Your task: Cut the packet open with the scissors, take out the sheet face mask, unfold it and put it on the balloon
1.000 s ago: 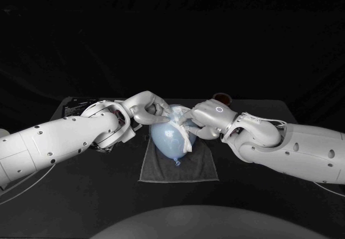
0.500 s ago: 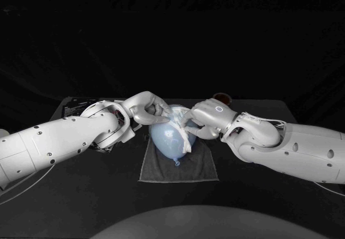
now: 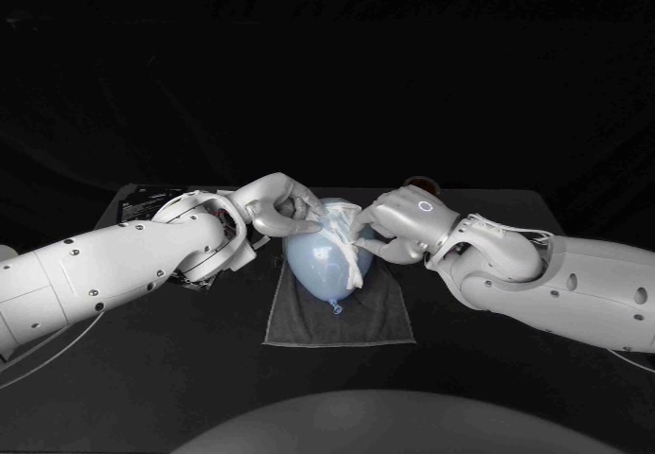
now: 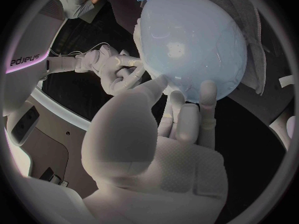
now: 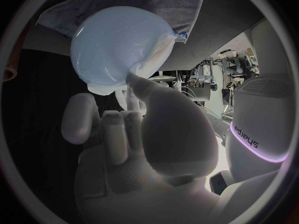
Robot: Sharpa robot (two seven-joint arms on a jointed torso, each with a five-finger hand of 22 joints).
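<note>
1. Both at the balloon's [image 3: 317, 265] far end: right hand [image 3: 396, 222] pinches the sheet face mask [image 3: 358, 268]; left hand [image 3: 280, 210] touches the balloon, grasp unclear.
2. Sheet face mask lies bunched along the balloon's right-hand side.
3. Seemingly cut and extracted; spreading remains.

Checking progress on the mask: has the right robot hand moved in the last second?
Yes: the right robot hand moved slightly up and to the right, away from the left hand.

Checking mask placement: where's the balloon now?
In the head view the balloon lies mid-table on the towel, between the left hand and right hand.
</note>
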